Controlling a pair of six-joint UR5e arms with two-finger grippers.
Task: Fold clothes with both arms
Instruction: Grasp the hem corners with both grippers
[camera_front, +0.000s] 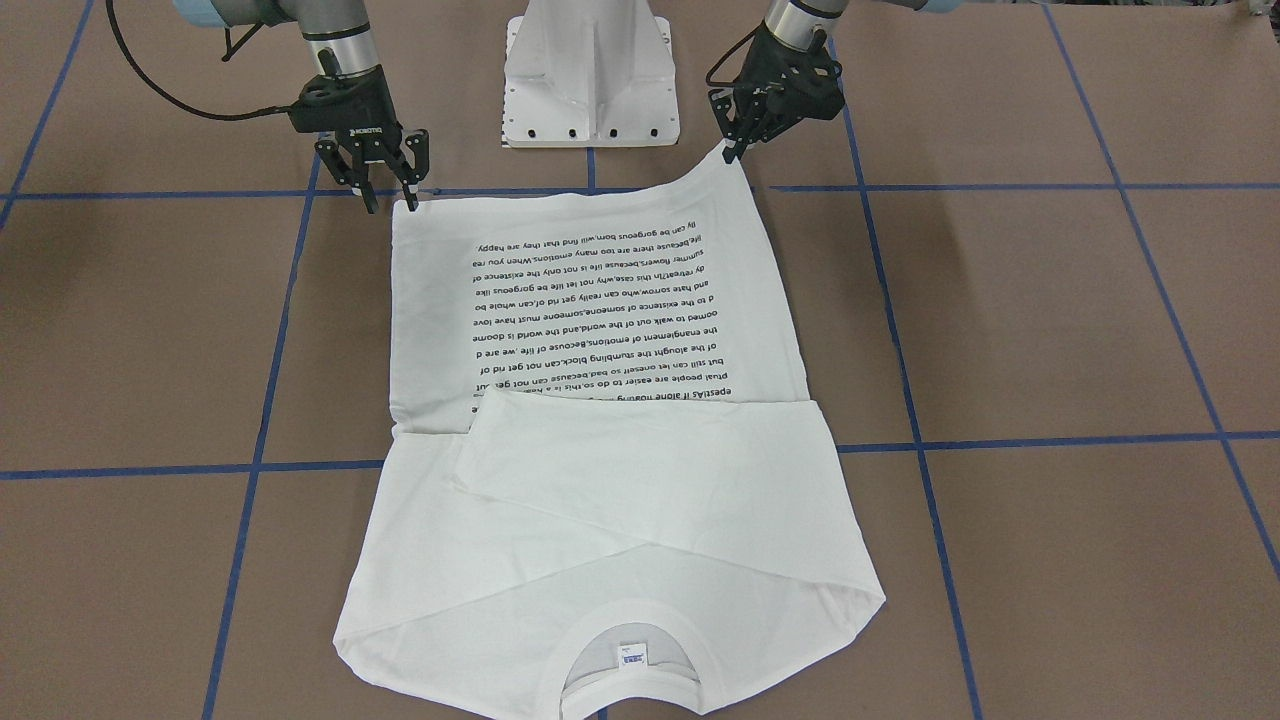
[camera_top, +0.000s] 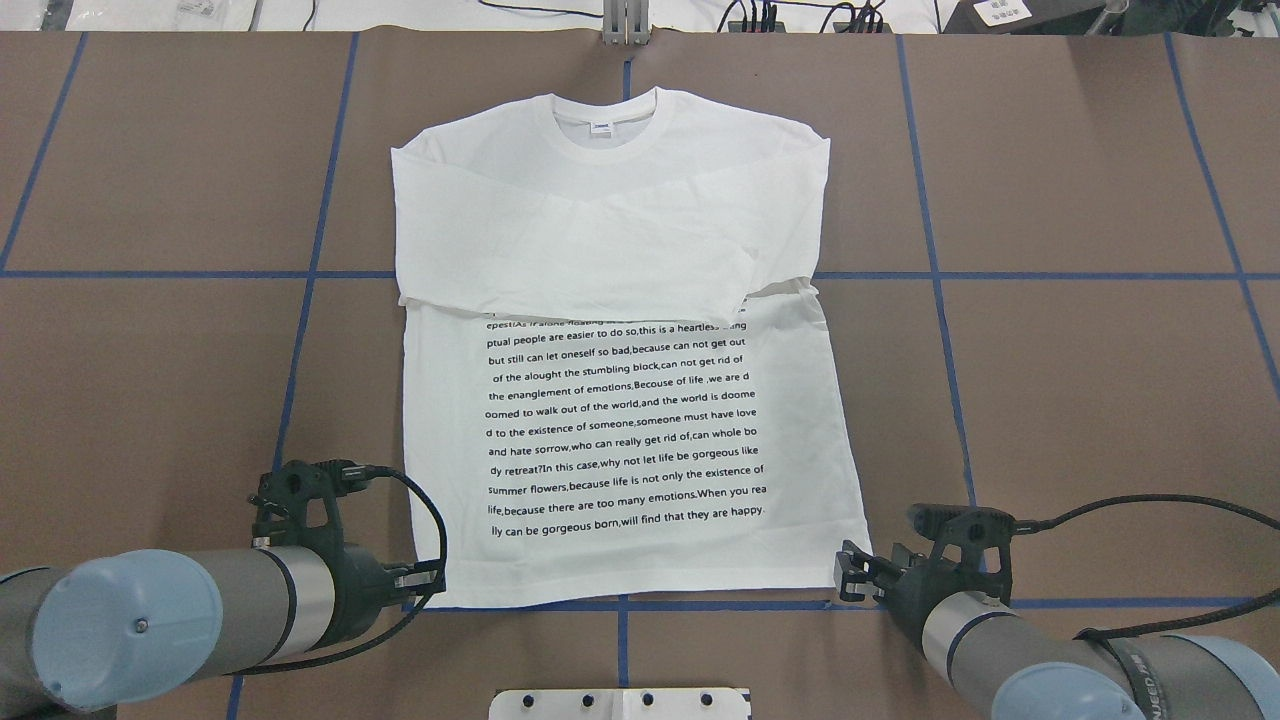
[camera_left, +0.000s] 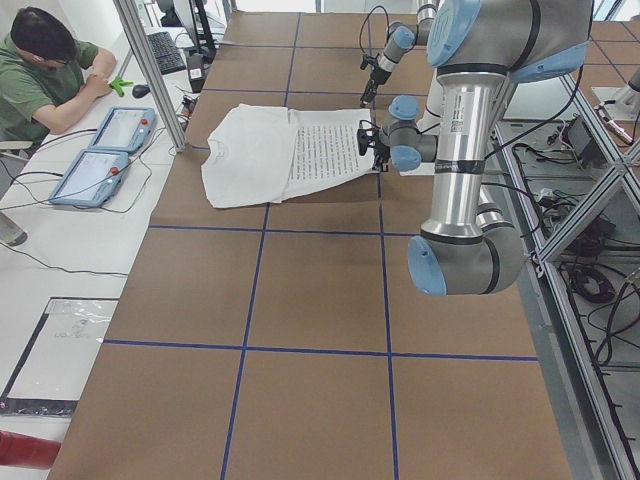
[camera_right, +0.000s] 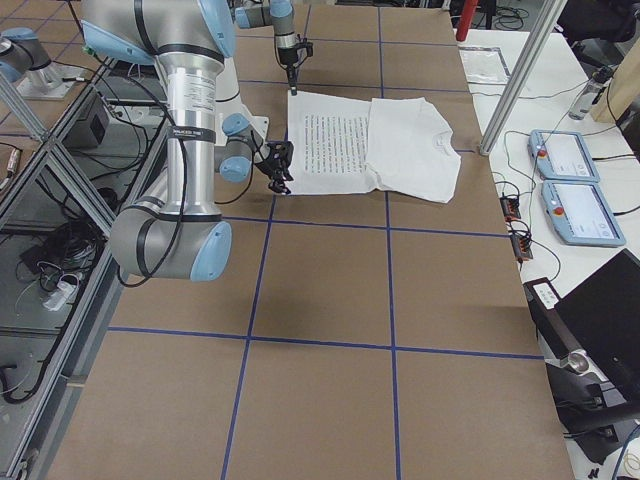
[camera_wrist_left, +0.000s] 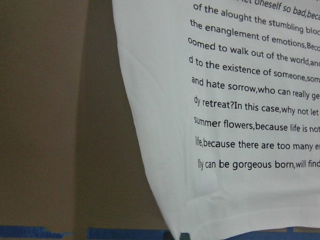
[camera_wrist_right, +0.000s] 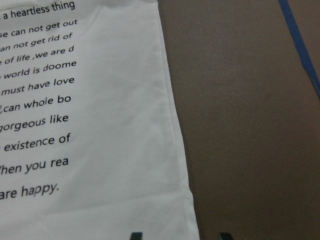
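Exterior front-facing view: the white T-shirt (camera_front: 600, 330) lies print-up in the middle of the table (camera_front: 1050, 330). Its collar points toward the operators' edge and its hem toward the robot's edge, with both sleeves folded across the chest. The left gripper (camera_front: 733, 150) is clenched on one hem corner, which is raised slightly. The right gripper (camera_front: 390, 195) is spread, its fingertips straddling the other hem corner.

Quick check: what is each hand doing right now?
Left hand: closed, pinching a hem corner of the T-shirt.
Right hand: open, fingers straddling the other hem corner.
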